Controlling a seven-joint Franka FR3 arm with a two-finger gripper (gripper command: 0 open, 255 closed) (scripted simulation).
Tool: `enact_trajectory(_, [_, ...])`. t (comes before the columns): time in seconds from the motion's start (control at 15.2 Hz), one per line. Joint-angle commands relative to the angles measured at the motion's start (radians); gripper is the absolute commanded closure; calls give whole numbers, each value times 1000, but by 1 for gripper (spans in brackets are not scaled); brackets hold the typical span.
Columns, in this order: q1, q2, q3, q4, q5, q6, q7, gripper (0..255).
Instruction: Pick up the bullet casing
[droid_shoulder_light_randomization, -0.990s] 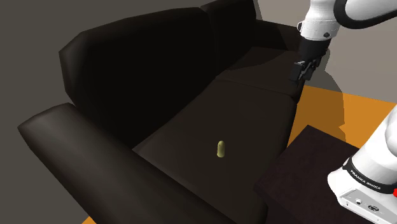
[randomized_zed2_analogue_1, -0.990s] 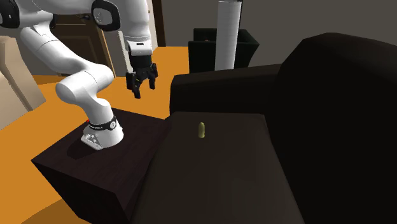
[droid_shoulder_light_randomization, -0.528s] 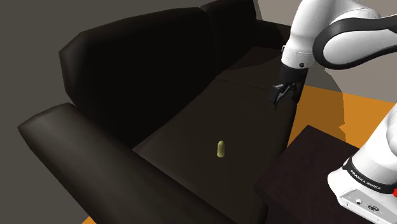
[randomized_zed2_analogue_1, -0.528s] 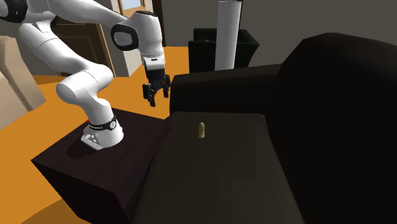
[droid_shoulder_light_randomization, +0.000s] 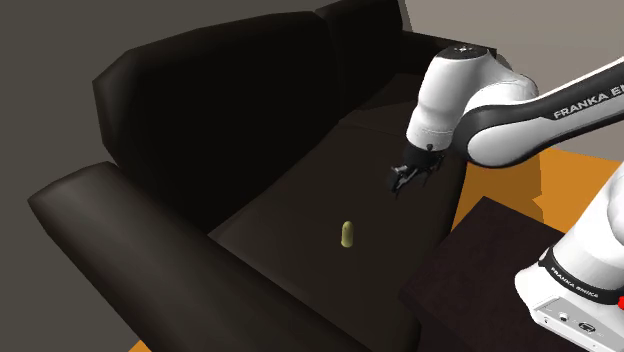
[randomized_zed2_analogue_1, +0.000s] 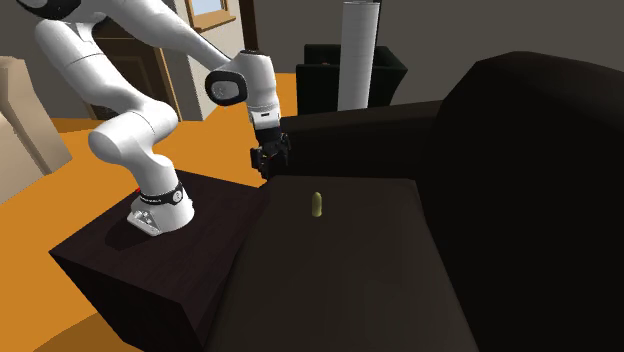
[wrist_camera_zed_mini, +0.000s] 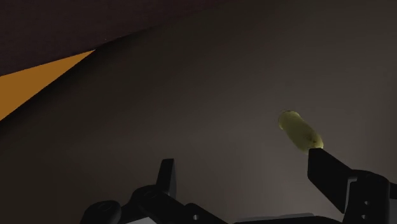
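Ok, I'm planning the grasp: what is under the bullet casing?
The yellowish bullet casing stands on the dark sofa seat cushion, with nothing else seen beneath. Its base hides the contact spot.

Small yellow-green bullet casing (droid_shoulder_light_randomization: 346, 235), round-tipped, upright on the dark sofa seat (droid_shoulder_light_randomization: 300, 205)
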Motion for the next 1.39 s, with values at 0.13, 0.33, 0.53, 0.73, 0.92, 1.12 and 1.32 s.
enact_trajectory(0.13, [-63, 182, 125, 32, -65, 186, 175, 0])
enact_trajectory(0.33, [-167, 330, 241, 82, -223, 295, 372, 0])
enact_trajectory(0.53, [-292, 505, 343, 165, -556, 350, 691, 0])
enact_trajectory(0.73, [-252, 688, 290, 283, -909, 327, 1020, 0])
enact_trajectory(0.92, [-176, 779, 216, 348, -1046, 316, 1155, 0])
enact_trajectory(1.12, [-147, 826, 176, 366, -1127, 325, 1221, 0])
enact_trajectory(1.32, [-118, 873, 139, 385, -1203, 334, 1284, 0])
